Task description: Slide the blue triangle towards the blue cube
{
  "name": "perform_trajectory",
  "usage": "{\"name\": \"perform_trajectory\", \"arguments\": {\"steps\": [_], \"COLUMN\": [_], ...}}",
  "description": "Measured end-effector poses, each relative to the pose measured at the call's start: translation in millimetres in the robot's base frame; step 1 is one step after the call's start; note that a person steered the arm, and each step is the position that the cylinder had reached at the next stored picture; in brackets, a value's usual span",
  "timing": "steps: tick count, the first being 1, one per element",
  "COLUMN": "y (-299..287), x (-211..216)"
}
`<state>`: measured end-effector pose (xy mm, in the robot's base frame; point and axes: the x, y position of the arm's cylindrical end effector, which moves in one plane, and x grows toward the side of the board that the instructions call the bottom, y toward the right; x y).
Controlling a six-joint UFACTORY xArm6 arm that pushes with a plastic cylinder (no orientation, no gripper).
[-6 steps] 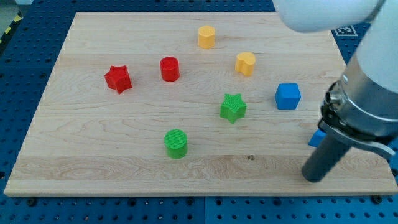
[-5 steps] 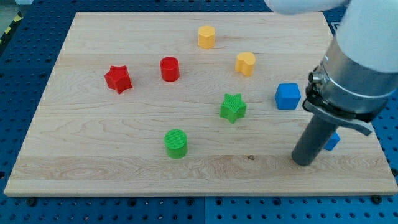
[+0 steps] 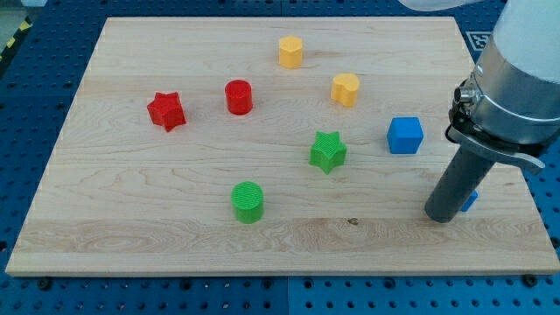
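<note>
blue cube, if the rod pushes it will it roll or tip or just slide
The blue cube looks squat and flat-sided, sitting flat on the wooden board, so it should slide rather than roll or tip. It looks like rigid plastic, probably light. An off-centre push would likely turn it. My tip stands below it, apart.
</note>
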<state>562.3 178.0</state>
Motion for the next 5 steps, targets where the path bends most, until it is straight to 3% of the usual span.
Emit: {"name": "perform_trajectory", "arguments": {"steps": [5], "y": [14], "x": [-24]}}
